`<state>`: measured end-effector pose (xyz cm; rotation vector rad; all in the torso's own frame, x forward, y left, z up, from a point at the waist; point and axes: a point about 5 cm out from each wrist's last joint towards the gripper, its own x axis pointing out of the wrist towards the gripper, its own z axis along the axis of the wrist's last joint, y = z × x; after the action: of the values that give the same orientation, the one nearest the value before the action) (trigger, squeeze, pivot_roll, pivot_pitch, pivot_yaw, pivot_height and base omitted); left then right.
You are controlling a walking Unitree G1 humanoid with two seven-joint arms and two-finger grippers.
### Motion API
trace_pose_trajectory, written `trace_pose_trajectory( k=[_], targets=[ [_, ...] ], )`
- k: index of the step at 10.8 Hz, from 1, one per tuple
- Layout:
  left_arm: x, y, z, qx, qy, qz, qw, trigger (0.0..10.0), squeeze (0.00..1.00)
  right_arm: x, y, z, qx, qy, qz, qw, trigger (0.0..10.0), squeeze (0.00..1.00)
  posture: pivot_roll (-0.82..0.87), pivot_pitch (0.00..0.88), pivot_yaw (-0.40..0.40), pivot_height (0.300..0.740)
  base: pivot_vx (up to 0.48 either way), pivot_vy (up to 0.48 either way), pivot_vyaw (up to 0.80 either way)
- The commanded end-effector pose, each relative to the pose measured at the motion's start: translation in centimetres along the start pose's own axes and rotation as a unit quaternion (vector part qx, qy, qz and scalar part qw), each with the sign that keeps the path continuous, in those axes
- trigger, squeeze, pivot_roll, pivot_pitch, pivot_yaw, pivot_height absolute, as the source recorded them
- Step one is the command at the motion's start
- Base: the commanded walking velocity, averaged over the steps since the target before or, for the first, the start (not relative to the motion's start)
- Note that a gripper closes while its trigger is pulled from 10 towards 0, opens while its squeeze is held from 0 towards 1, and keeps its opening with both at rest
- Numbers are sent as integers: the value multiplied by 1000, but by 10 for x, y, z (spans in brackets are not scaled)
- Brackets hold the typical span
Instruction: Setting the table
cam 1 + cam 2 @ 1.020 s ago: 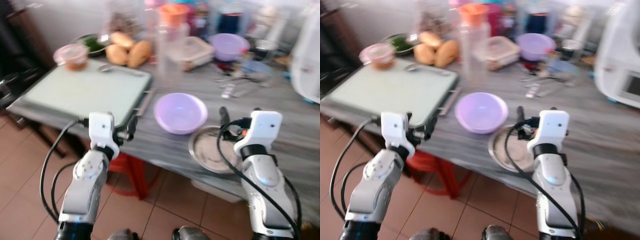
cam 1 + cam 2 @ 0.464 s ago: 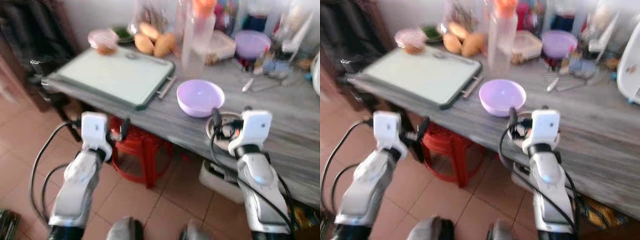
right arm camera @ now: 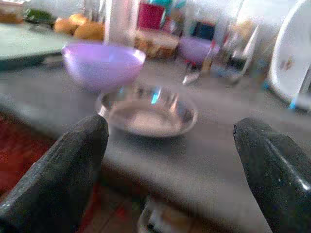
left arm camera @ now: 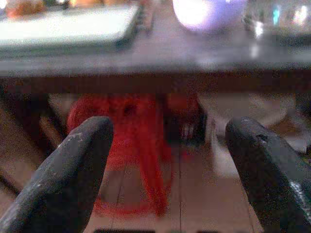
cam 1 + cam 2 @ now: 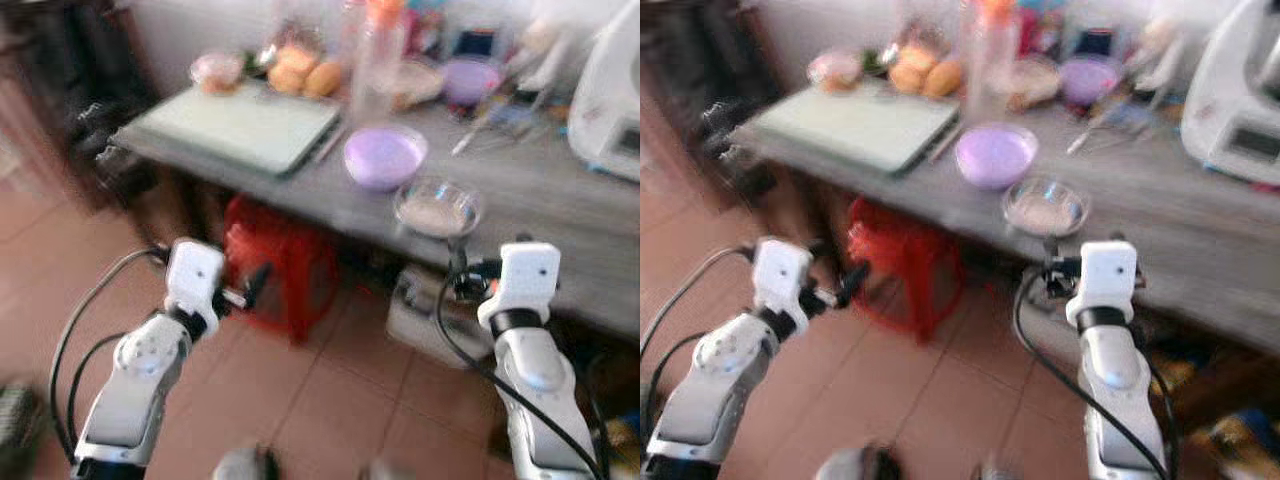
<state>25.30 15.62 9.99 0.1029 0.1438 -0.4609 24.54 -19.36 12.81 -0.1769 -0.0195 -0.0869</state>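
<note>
grey, wood-grained and cluttered, the long table top (image 5: pixel 560 190) is sitting further off in the left eye view than it did a second ago, when both arms were nearly over its front edge; the whole picture has shifted, so the camera, and the robot with it, is backing away, not the dishes. the round lilac plastic bowl (image 5: pixel 384 158) and the shallow round steel dish (image 5: pixel 437 208) are lying just beside each other near the front edge, and the pale green rectangular tray (image 5: pixel 240 125) is resting to their left. the red plastic stool (image 5: pixel 278 262) under the table is now in full sight. the left gripper (image 5: pixel 252 285) and the right gripper (image 5: pixel 458 272) are both hanging in front of the table over the tiled floor (image 5: pixel 330 400), holding nothing.

in the right eye view the same scene is showing, blurred, with the white appliance (image 5: pixel 1240 95) standing at the table's right end.

in the left wrist view the fingers (image 4: pixel 68 165) are standing wide apart and empty, looking under the table edge at the stool.

in the right wrist view the fingers (image 3: pixel 63 165) are also spread wide with nothing between them, and the steel dish (image 3: pixel 148 110) is lying straight ahead, the lilac bowl (image 3: pixel 103 63) just behind it.

judging by this, nothing has been picked up yet; the robot seems to be repositioning, and a fresh approach to the dishes is needed.
</note>
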Motion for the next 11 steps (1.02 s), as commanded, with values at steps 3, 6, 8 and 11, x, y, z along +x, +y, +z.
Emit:
trace_pose_trajectory(
  k=[3, 6, 8, 11],
  targets=[
    [2, -2, -11, -9, 3, 19, 1000, 10000, 0, -10, 1, -9, 19, 3, -15, 1000, 10000, 0, -67, 0, 55, 740, -280, 0, 0],
    [-1, -2, -15, -9, -14, 193, 981, 10000, 0, -10, 9, -8, 4, -17, -15, 1000, 10000, 0, -45, 0, 18, 740, -89, 0, 0],
    [2, 9, -12, -16, -22, 235, 972, 10000, 0, 1, -1, -5, 5, -17, -31, 999, 10000, 0, -22, 0, -10, 740, 0, 0, -359],
    [-5, 4, -9, -45, -32, 221, 974, 10000, 0, -4, 1, -6, 9, -6, -22, 1000, 10000, 0, -18, 0, -17, 740, 0, 0, -800]
  ],
)
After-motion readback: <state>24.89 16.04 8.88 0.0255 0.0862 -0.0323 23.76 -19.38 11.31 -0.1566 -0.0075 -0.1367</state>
